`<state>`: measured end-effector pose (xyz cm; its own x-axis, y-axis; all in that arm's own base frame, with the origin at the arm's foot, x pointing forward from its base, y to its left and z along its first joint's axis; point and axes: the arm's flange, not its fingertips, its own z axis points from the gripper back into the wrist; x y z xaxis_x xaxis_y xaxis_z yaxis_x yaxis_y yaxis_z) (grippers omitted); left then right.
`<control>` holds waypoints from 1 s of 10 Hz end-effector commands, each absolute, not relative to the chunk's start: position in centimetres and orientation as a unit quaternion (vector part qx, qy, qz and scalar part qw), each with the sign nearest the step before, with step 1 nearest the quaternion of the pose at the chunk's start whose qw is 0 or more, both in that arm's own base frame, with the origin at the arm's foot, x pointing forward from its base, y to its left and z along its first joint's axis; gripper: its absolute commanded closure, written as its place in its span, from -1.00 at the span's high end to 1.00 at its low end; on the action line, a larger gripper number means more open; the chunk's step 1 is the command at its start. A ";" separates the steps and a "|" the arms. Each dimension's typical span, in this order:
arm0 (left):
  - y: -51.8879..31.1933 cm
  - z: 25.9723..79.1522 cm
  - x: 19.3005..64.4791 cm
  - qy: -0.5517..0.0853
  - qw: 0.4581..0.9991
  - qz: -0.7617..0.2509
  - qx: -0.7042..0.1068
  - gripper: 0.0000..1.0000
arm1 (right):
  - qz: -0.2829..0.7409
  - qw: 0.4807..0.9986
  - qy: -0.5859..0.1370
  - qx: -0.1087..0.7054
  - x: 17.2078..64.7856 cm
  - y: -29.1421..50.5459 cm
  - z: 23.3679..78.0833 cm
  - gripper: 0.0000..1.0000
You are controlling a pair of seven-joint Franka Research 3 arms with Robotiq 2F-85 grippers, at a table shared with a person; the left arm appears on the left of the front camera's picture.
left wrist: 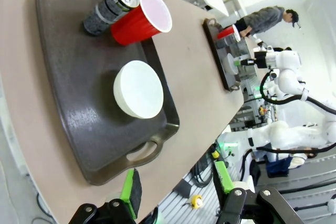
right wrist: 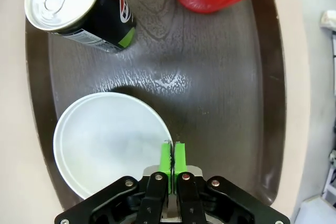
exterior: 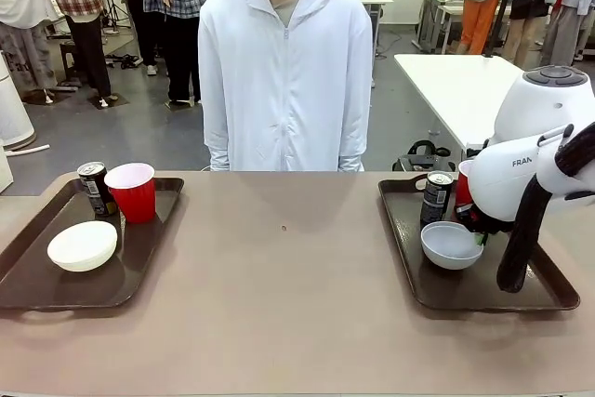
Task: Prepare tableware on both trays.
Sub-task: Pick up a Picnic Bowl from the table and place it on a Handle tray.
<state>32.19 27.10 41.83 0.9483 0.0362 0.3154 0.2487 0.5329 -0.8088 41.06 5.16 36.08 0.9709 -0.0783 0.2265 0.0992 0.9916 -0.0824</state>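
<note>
bowl (right wrist: 107, 145) | right gripper (right wrist: 172, 157) pinched on its rim | left gripper (left wrist: 178, 192) spread, empty

We see two trays on the desk (exterior: 288, 304), one at each end, well apart. On the left tray (exterior: 56, 290) a can (exterior: 94, 188) stands at the far edge with a cup (exterior: 133, 191) just beside it on its right, and a bowl (exterior: 83, 245) lies nearer us, to the left. On the right tray (exterior: 483, 295) a second can (exterior: 436, 197) stands at the far edge, a second cup (exterior: 463, 188) just to its right, and a second bowl (exterior: 451, 244) in front of both. A person (exterior: 285, 72) stands behind the desk, at its middle.
</note>
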 end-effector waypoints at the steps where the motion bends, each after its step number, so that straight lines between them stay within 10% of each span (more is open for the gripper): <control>1: 27.1 42.0 32.1 -0.154 0.862 -0.057 -0.480 0.46 | -0.044 0.989 -0.124 -0.064 37.9 4.9 34.6 0.22; 3: 27.1 42.0 32.1 -0.154 0.862 -0.057 -0.480 0.46 | -0.049 0.988 -0.128 -0.065 37.4 4.8 35.8 1.00; 5: 27.1 42.0 32.1 -0.154 0.862 -0.057 -0.480 0.46 | -0.051 0.989 -0.124 -0.068 36.6 4.9 37.3 1.00; 6: 27.1 42.0 32.1 -0.154 0.862 -0.057 -0.480 0.46 | -0.053 0.989 -0.121 -0.065 36.0 5.2 38.4 0.12; 10: 27.1 42.0 32.1 -0.154 0.862 -0.057 -0.480 0.46 | -0.025 0.993 -0.115 0.010 32.3 7.1 43.0 0.91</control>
